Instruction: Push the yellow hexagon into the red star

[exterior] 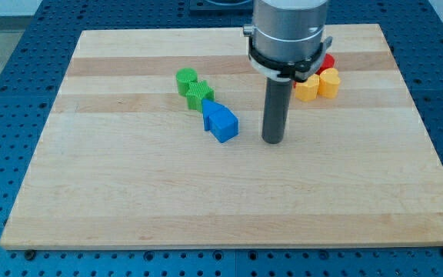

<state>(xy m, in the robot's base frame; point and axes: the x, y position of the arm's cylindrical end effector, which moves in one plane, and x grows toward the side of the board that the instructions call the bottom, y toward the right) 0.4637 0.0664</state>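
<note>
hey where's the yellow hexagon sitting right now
The yellow hexagon sits near the view's top right of the wooden board, touching another yellow block on its right, just below a red block. My tip is lower left, apart.

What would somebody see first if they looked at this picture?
Most likely the big grey arm at the view's top, with its dark rod reaching down to the wooden board; my tip rests just right of the blue blocks. Next come the colours: green blocks up and left of the blue ones, and yellow blocks touching a red block, partly hidden behind the arm.
</note>
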